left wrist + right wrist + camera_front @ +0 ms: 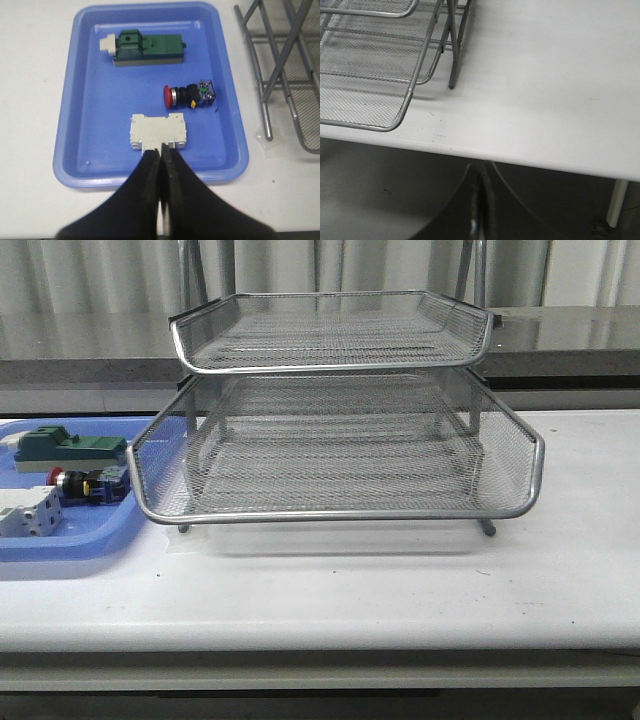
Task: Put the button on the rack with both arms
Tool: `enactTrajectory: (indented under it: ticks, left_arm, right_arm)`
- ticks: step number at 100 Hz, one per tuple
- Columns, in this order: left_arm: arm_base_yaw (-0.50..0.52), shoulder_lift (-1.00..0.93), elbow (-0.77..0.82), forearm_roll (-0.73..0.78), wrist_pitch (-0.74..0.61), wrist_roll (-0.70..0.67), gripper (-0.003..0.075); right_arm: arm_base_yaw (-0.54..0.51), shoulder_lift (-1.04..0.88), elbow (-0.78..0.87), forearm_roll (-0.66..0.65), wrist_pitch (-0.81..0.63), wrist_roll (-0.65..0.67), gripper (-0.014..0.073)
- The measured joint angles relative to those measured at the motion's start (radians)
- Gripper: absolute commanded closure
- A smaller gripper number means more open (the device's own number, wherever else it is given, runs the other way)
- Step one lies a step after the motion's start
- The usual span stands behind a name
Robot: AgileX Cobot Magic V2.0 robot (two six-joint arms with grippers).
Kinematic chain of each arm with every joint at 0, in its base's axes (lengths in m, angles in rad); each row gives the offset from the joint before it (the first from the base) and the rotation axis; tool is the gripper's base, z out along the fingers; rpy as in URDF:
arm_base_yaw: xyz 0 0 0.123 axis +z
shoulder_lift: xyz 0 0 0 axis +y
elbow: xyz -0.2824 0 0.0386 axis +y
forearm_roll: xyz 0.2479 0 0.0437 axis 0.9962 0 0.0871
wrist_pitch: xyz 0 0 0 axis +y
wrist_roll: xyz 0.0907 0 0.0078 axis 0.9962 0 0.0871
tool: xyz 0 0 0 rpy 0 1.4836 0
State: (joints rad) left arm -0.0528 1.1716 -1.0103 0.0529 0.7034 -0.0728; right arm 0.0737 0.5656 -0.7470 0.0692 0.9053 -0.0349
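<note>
The button lies on its side in the blue tray, between the green block and the white part, well apart from the rack on the table. The left gripper hangs over the tray's near edge with its fingers pressed together, holding nothing, likely staged for reaching the button. The right gripper waits off the table's edge beside the rack, fingers pressed together too, probably ready to take the button over
</note>
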Motion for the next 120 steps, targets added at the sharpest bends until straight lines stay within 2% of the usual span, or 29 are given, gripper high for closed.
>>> enactTrajectory:
  ticks: [26,33,42,59,67,105,120]
  left_arm:
    - [0.000,0.242,-0.187,0.044,0.119,0.046,0.0738]
    - [0.000,0.272,-0.221,0.044,0.134,0.065,0.0711]
    - [0.000,0.288,-0.247,0.046,0.142,0.095,0.0580]
    - [0.000,0.288,-0.260,0.044,0.149,0.164,0.0176]
    - [0.000,0.288,-0.260,0.044,0.151,0.174,0.0085]
    - [0.000,0.288,-0.260,0.029,0.136,0.185,0.0083]
    - [0.000,0.308,-0.295,0.023,0.114,0.253,0.0083]
  right_arm:
    - [0.000,0.000,0.000,0.000,0.000,0.000,0.0664]
    - [0.000,0.000,0.000,0.000,0.000,0.000,0.0664]
    - [0.000,0.000,0.000,0.000,0.000,0.000,0.0664]
    - [0.000,0.000,0.000,0.000,0.000,0.000,0.0664]
    - [0.000,0.000,0.000,0.000,0.000,0.000,0.0664]
    - [0.000,0.000,0.000,0.000,0.000,0.000,0.0664]
    - [0.000,0.000,0.000,0.000,0.000,0.000,0.0664]
